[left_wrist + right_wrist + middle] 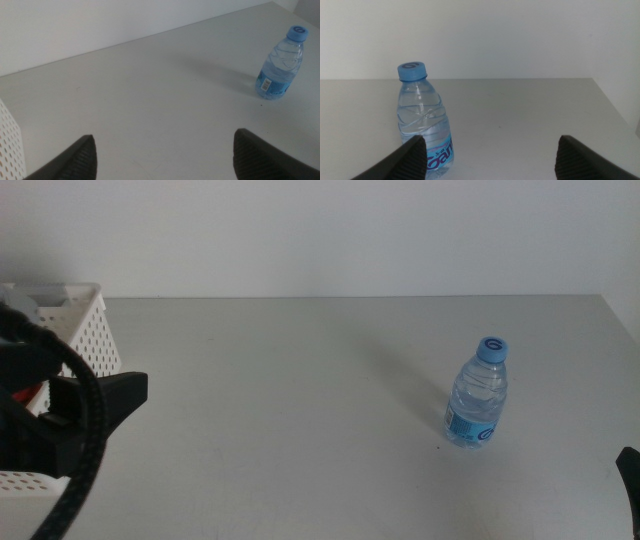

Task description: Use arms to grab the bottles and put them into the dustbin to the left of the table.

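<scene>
Middle view: I see the water bottle (477, 394) upright at right; both grippers, left gripper (165, 155) and right gripper (490, 157), spread empty. An off-centre approach could topple it.

Black left arm (60, 420) with a thick cable (85, 430)
Matte, angular dark jaws taper to blunt tips in both wrist views.

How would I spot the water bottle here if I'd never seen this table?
Start at the wide grey table and look away from the white basket toward the opposite end. The water bottle stands there upright and alone. It is small and clear, with a blue cap and blue label, and nothing else stands near it.
</scene>
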Controlling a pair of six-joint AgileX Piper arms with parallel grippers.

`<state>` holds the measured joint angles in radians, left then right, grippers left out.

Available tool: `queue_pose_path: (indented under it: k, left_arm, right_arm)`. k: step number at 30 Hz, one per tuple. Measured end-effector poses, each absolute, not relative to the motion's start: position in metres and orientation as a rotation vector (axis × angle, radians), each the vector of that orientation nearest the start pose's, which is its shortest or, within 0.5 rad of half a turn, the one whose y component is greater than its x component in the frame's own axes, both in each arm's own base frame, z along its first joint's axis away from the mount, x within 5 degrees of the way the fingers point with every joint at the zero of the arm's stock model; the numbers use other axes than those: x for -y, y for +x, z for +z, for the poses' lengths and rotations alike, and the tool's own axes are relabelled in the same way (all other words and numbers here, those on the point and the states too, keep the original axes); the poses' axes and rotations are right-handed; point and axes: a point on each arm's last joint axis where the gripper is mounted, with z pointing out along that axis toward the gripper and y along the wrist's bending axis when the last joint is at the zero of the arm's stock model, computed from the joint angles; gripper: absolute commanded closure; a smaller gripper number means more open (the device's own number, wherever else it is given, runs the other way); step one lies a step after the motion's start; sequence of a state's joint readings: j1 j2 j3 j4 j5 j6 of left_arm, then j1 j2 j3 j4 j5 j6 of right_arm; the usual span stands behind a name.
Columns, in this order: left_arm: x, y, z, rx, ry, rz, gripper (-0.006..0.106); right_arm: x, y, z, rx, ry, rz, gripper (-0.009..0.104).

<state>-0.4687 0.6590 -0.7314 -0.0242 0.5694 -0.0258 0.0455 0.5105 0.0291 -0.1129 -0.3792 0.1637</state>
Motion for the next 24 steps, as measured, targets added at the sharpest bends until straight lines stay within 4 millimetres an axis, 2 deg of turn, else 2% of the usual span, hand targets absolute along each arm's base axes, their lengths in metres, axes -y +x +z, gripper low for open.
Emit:
queue_pose_path:
  k: [7, 12, 24]
  left_arm:
    - [0.059, 0.114, 0.352, -1.951, 0.427, -0.346, 0.007]
    - [0.059, 0.114, 0.352, -1.951, 0.427, -0.346, 0.007]
    - [0.059, 0.114, 0.352, -1.951, 0.427, -0.346, 0.007]
  right_arm:
    - [-0.011, 0.111, 0.189, -1.718, -0.026, 0.138, 0.03]
    - [-0.016, 0.119, 0.181, -1.767, -0.11, 0.146, 0.03]
    - [-0.034, 0.134, 0.184, -1.614, -0.274, 0.297, 0.03]
